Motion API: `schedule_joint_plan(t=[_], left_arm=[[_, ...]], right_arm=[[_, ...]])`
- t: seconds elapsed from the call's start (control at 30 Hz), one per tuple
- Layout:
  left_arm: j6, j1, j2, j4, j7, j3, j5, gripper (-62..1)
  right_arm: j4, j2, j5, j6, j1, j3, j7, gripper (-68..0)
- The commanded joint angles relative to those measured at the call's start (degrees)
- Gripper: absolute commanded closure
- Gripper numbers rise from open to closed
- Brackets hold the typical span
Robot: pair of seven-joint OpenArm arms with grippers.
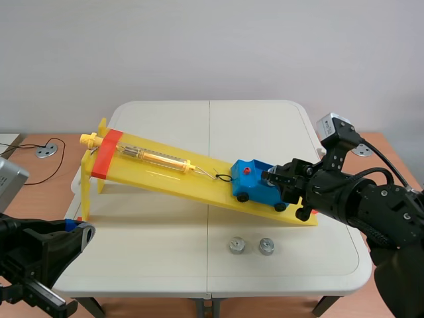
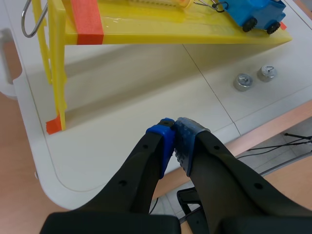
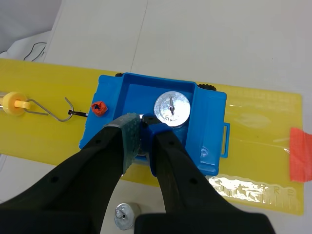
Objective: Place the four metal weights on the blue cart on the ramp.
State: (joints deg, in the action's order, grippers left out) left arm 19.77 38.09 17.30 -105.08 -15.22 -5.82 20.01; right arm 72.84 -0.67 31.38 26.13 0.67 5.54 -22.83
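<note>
Scene view first. Across the middle of the frame, the yellow ramp (image 1: 165,173): high end at upper left on its legs, low end down on the tabletop (image 1: 165,252) right of centre. On the ramp near that low end, the blue cart (image 1: 255,180). Up the slope from it, a spring scale (image 1: 156,158), hooked to the cart's front. In from the right edge, the right arm, with the right tool (image 1: 273,177) directly over the cart's tray. In front of the ramp, lower centre-right, the left loose weight (image 1: 237,246) and the right loose weight (image 1: 266,246), side by side on the tabletop, not touching. Down in the lower left corner, the left arm, with the left tool (image 1: 76,230) low by the tabletop's edge, well apart from ramp and weights.

Over to the left wrist view. Pads of the left tool pressed together, nothing between them, above the tabletop's near edge. Ahead, the ramp's legs and its orange-red tape band (image 2: 87,22); farther ahead, both loose weights, and beyond them the cart on the ramp's low end.

Now the right wrist view. Fingers of the right tool nearly together, pinching the held weight (image 3: 145,117), only a silver sliver of it visible between the pads, down at the cart's tray. Just beside the fingertips, in the same tray, the settled weight (image 3: 172,111), lying flat. Touching or apart, impossible to tell. Under the tool, on the tabletop beside the ramp, one loose weight.
</note>
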Motion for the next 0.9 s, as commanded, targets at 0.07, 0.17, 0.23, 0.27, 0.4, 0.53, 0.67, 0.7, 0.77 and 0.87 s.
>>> schedule_joint_plan(t=[0.07, 0.17, 0.23, 0.27, 0.4, 0.53, 0.67, 0.7, 0.77, 0.87], left_arm=[[1.44, -1.14, -0.31, -2.49, 5.09, -0.83, 4.24, -2.7], [1.44, -1.14, -0.31, -2.49, 5.09, -0.83, 4.24, -2.7], [1.44, -1.14, -0.31, -2.49, 5.09, -0.83, 4.24, -2.7], [1.44, -1.14, -0.31, -2.49, 5.09, -0.83, 4.24, -2.7], [1.44, -1.14, -0.31, -2.49, 5.09, -0.83, 4.24, -2.7], [1.44, -1.14, -0.31, -2.49, 5.09, -0.83, 4.24, -2.7], [1.44, -1.14, -0.31, -2.49, 5.09, -0.83, 4.24, -2.7], [1.44, -1.14, -0.31, -2.49, 5.09, -0.83, 4.24, -2.7], [1.44, -1.14, -0.31, -2.49, 5.09, -0.83, 4.24, -2.7], [1.44, -1.14, -0.31, -2.49, 5.09, -0.83, 4.24, -2.7]], right_arm=[[4.11, -0.63, 3.48, 1.73, -5.29, -0.35, 9.07, -1.6], [4.11, -0.61, 3.04, 1.73, -5.29, -0.24, 9.25, -8.9], [4.13, -0.59, 2.43, 1.73, -5.29, -0.24, 9.27, -10.9], [4.13, -0.52, 2.25, 1.75, -5.29, -0.24, 9.27, -11.8], [4.24, 0.07, 2.29, 2.58, -5.27, 0.81, 9.2, -17.1], [5.35, 2.27, 2.6, 7.28, -4.85, 3.1, 7.98, -20.5], [9.18, 6.16, 3.87, 11.43, -2.4, 5.27, 7.52, -20.5], [10.49, 7.26, 4.24, 11.96, -1.46, 5.79, 7.48, -20.5], [13.27, 9.53, 4.96, 13.0, 0.66, 6.67, 7.39, -20.5], [17.86, 12.92, 5.31, 13.68, 4.31, 7.65, 7.02, -20.5]])
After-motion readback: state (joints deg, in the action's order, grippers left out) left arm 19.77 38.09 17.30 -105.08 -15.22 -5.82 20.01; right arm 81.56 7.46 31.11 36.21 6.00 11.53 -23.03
